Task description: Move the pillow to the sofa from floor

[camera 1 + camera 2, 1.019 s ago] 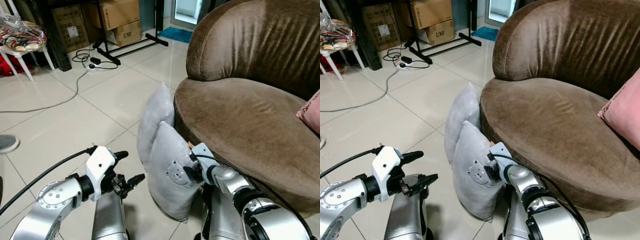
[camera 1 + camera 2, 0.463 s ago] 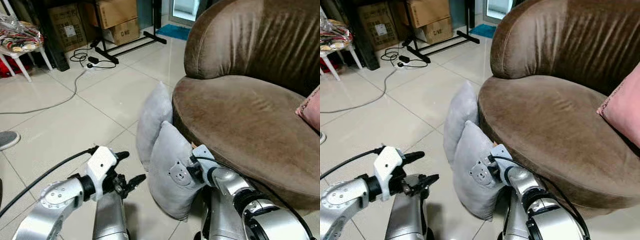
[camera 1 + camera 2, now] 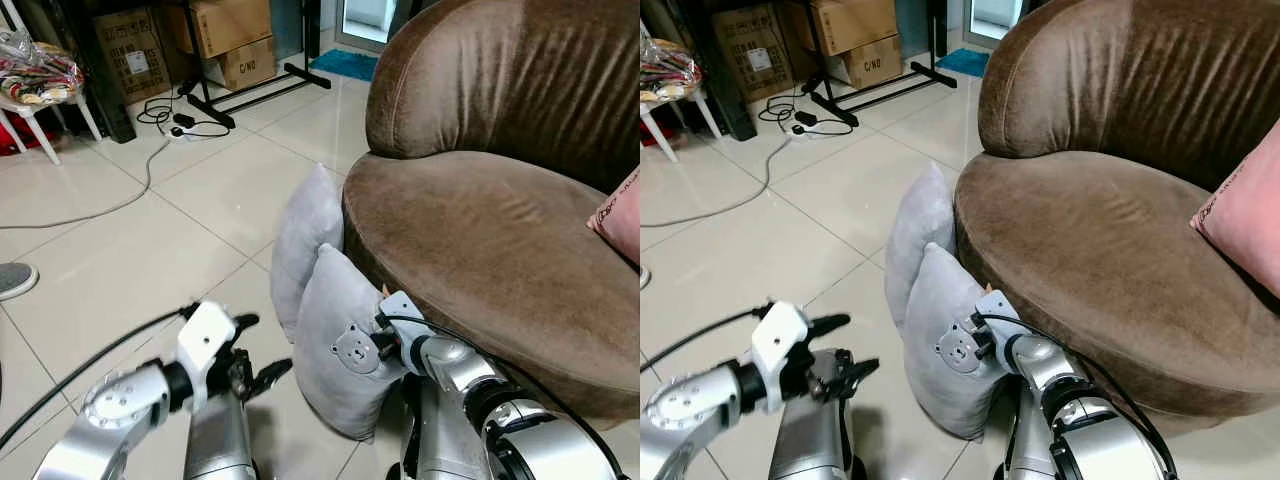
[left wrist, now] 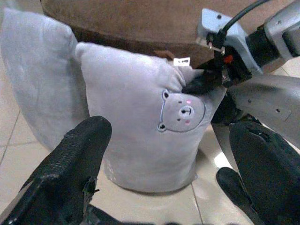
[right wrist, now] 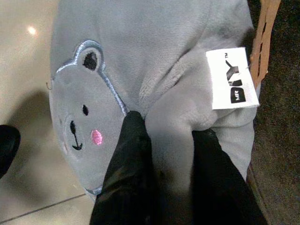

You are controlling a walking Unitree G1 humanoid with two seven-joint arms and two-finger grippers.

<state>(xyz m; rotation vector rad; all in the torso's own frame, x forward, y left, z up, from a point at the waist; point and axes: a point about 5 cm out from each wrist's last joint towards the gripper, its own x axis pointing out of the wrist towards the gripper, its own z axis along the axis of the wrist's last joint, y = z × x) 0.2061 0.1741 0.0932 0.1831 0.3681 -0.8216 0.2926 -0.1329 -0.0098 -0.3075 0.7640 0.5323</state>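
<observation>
Left gripper: the left gripper [image 3: 262,372] hangs low over the floor tiles [image 3: 120,250], its 2 black fingers [image 4: 75,173] spread wide apart and holding nothing, aimed at the bear face on the pillow; compared with 1 s ago it sits a little lower and closer to the pillow's left side.
Pillow: the front grey pillow [image 3: 345,355] stands upright on the floor, leaning against the base of the sofa, with a 2nd grey pillow [image 3: 305,240] just behind it.
Right gripper: the right gripper [image 5: 164,136] is pinched together on a fold of plush at the pillow's upper right corner, beside the white tag [image 5: 232,77].
Change: over 1 s the bear patch has barely moved, so the pinch does not appear to be tugging the fabric.
Meaning: the grasp looks secured, but the lift has not started.
Sofa: the brown sofa [image 3: 480,230] seat lies open just right of the pillow, a pink cushion [image 3: 1245,210] at its far right.
</observation>
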